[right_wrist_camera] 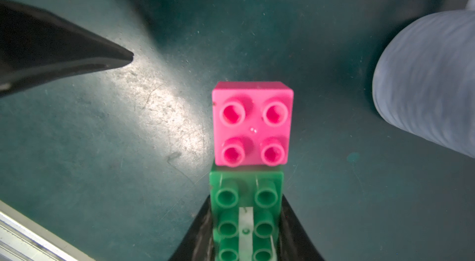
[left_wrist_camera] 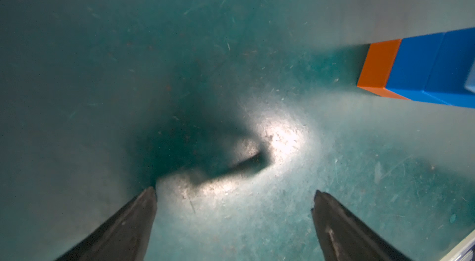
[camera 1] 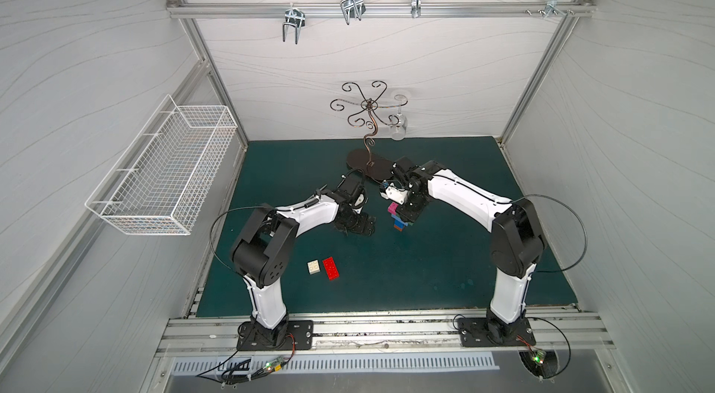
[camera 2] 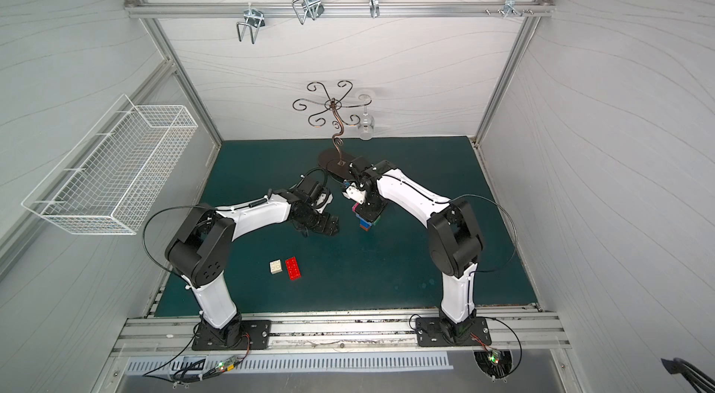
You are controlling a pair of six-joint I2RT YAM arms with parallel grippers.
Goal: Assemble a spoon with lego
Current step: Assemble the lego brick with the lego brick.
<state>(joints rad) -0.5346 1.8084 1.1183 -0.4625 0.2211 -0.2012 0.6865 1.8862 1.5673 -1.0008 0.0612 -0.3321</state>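
Your right end effector [camera 1: 407,212] is clamped on the partly built spoon [camera 1: 398,219], which stands near the middle of the table [camera 1: 445,275], a little toward the back edge. In the right wrist view its black fingers [right_wrist_camera: 293,231] press against the long sides of the green brick [right_wrist_camera: 246,195]. The pink brick [right_wrist_camera: 253,123] is stacked on one end of that green brick, and both bricks have their studs facing the camera. In both top views you can see the stem running down from the head through blue to orange. The left wrist view shows the orange brick [left_wrist_camera: 377,67] at the very end, with the blue bricks [left_wrist_camera: 424,67] next to it. The orange end looks to be resting on the table, though the contact line is too soft to be sure. Your left end effector [left_wrist_camera: 235,191] has its fingers spread wide apart with only bare table between them. It hangs low, just to the left of the spoon and apart from it. Two loose bricks lie flat, studs up, nearer the front edge and left of centre. They are the long red brick [camera 1: 332,268] and the short square white brick [camera 1: 314,268], which sits just beside it on its left. At the middle of the back edge you have a scrolled metal stand [camera 1: 358,158] with a wine glass [camera 1: 398,130] hanging upside down from one arm. A white wire basket [camera 1: 162,170] is mounted on the left wall.
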